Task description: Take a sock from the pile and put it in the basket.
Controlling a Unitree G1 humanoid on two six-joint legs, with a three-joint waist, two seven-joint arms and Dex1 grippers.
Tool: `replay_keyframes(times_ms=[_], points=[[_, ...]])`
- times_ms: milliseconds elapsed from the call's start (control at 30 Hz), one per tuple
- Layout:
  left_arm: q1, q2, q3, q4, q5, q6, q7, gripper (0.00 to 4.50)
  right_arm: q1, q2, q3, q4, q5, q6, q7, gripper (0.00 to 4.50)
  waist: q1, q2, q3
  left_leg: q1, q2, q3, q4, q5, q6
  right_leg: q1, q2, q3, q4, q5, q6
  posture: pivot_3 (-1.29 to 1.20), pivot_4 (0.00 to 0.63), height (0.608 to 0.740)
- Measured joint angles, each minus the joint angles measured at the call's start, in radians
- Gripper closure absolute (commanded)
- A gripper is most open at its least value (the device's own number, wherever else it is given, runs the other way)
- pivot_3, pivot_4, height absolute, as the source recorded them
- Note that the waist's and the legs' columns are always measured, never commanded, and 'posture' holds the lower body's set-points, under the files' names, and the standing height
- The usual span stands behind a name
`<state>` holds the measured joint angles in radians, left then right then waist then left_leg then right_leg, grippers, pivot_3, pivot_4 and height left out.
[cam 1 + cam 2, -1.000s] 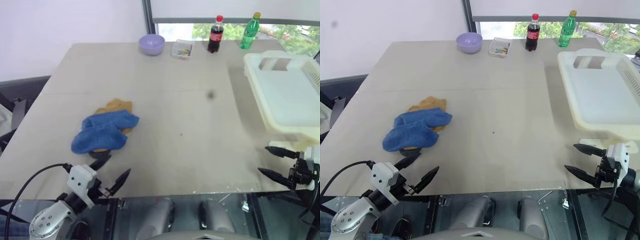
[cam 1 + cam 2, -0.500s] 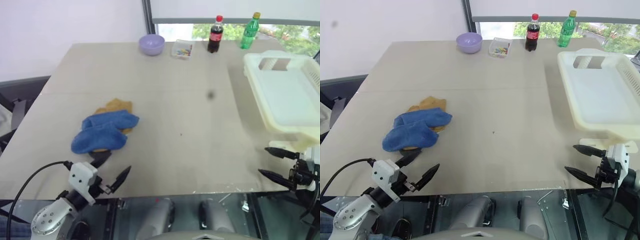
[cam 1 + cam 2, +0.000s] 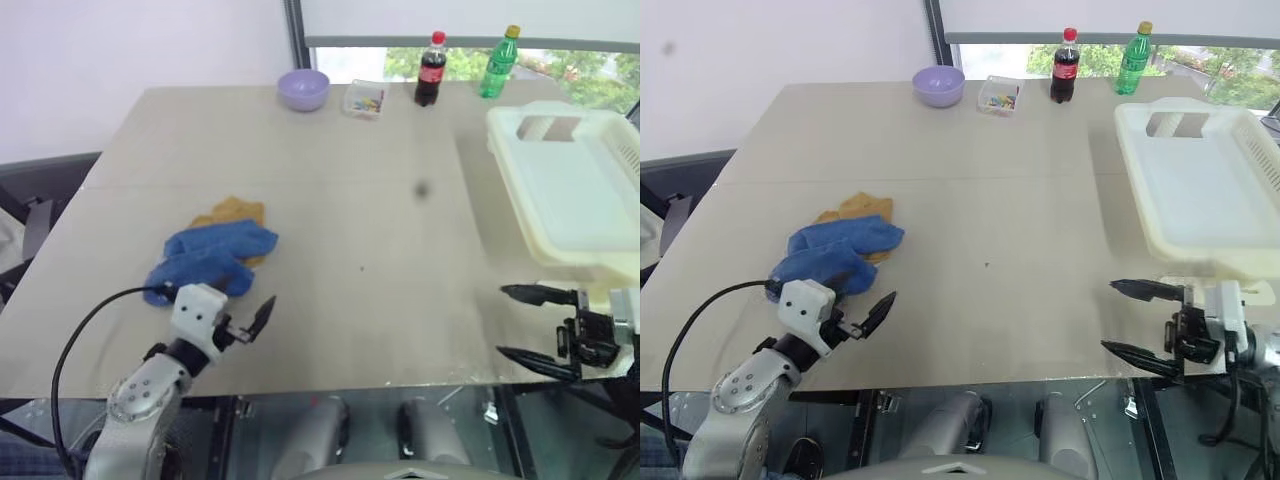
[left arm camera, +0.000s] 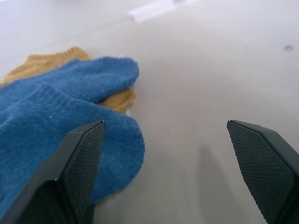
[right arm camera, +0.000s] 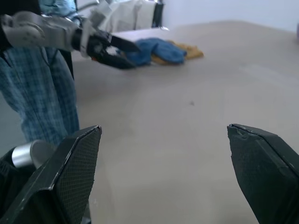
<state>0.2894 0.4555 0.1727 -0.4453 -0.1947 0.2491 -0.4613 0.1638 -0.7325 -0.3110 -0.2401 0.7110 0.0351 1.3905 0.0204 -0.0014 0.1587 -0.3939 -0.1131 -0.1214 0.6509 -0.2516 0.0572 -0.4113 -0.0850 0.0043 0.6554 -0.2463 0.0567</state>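
The small heap of soft royal-blue and mustard-tan socks (image 3: 212,257) lies on the left half of the pale beige worktop (image 3: 350,210). The left hand (image 3: 865,312) sits at the heap's near edge with its two black fingers spread wide and nothing between them; in the left wrist view one finger (image 4: 77,163) lies against the blue sock's toe. The large cream-white rectangular plastic basket with slotted sides (image 3: 575,185) stands at the worktop's right edge. Just before it, the right hand (image 3: 525,325) hangs with its fingers wide apart, empty, pointing across toward the socks.
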Motion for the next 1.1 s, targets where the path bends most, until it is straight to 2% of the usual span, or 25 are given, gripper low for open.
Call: replay_keyframes(times_ms=[167, 433, 467, 500, 733, 767, 1100], points=[[-0.006, -0.010, -0.018, -0.002, 0.020, 0.074, 0.036, 0.00, -0.026, 0.001, 0.021, -0.018, -0.003, 0.002, -0.004, 0.07, 0.005, 0.000, 0.000, 0.000, 0.000, 0.000, 0.000, 0.000, 0.000, 0.000, 0.000, 0.000, 0.000, 0.000, 0.000, 0.00, 0.150, 0.740], [-0.017, -0.011, -0.019, -0.005, 0.053, 0.096, 0.072, 0.00, -0.035, 0.002, 0.024, -0.006, -0.021, 0.001, -0.005, 0.07, 0.008, 0.000, 0.000, 0.001, 0.000, 0.000, 0.000, 0.000, 0.000, 0.000, 0.000, 0.000, 0.002, 0.000, 0.000, 0.00, 0.150, 0.740], [-0.023, -0.007, -0.022, -0.002, 0.068, 0.092, 0.077, 0.55, -0.037, 0.003, 0.025, -0.001, -0.025, -0.001, -0.005, 0.00, 0.009, 0.000, 0.000, 0.001, 0.000, 0.000, 0.000, 0.000, 0.000, 0.000, 0.000, 0.000, 0.002, 0.000, 0.000, 0.00, 0.150, 0.740], [-0.031, -0.002, -0.029, 0.003, 0.086, 0.088, 0.079, 0.79, -0.038, 0.005, 0.027, 0.003, -0.028, -0.002, -0.006, 0.00, 0.011, 0.000, 0.000, 0.001, 0.000, 0.000, 0.000, 0.000, 0.000, 0.000, 0.000, 0.000, 0.002, 0.000, 0.000, 0.00, 0.150, 0.740], [-0.069, 0.021, -0.076, 0.044, 0.157, 0.064, 0.085, 4.14, -0.051, 0.011, 0.035, 0.012, -0.041, -0.004, -0.013, 0.00, 0.019, 0.000, 0.000, 0.001, 0.000, 0.000, 0.000, 0.000, 0.000, 0.000, 0.000, 0.000, 0.002, 0.000, 0.000, 0.00, 0.150, 0.740], [-0.071, 0.021, -0.078, 0.046, 0.160, 0.064, 0.085, 4.46, -0.051, 0.011, 0.035, 0.013, -0.042, -0.005, -0.016, 0.00, 0.019, 0.000, 0.000, 0.001, 0.000, 0.000, 0.000, 0.000, 0.000, 0.000, 0.000, 0.000, 0.002, 0.000, 0.000, 0.00, 0.150, 0.740], [-0.074, 0.010, -0.074, 0.068, 0.162, 0.042, 0.087, 4.46, -0.034, 0.012, 0.035, 0.014, -0.052, -0.017, -0.029, 0.00, 0.019, 0.001, -0.001, 0.001, 0.000, 0.000, 0.000, 0.000, 0.000, 0.000, 0.000, 0.000, 0.002, 0.000, 0.000, 0.00, 0.150, 0.740]])
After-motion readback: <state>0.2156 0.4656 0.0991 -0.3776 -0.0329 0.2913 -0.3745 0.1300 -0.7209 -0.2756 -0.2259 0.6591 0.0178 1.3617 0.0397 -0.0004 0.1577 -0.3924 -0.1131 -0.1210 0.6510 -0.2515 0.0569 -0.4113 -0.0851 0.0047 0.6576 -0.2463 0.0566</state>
